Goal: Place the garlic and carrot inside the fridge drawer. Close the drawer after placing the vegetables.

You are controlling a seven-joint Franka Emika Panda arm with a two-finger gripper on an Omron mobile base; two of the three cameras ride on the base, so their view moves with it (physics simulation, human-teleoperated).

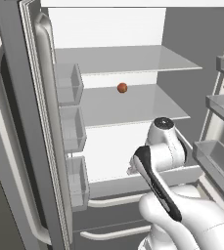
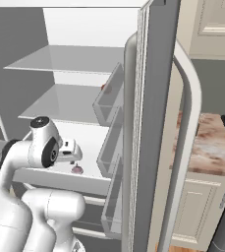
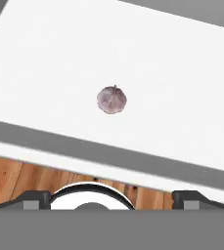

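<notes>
Nearest to you, the tool (image 3: 111, 197) hangs with its jaws spread wide and nothing between them, the two dark fingertips (image 3: 33, 199) standing far apart at the bottom of the hand view. In the right base view you see the tool (image 2: 70, 152) pointing down over the open fridge drawer (image 2: 65, 181), just above the white drawer floor (image 3: 50, 63). Below it the garlic (image 3: 112, 99) lies alone on that white floor, clear of the drawer's grey front wall and apart from the fingertips; from the right base camera you find the garlic (image 2: 77, 170) as a small pale bulb directly beneath the tool. Under the drawer's edge the wooden floor (image 3: 15, 178) shows. Farther back, on the middle glass shelf (image 1: 133, 105), a small reddish-brown ball (image 1: 122, 88) sits near the rear wall. Both fridge doors stand open, their door bins (image 1: 69, 83) on either side.
</notes>
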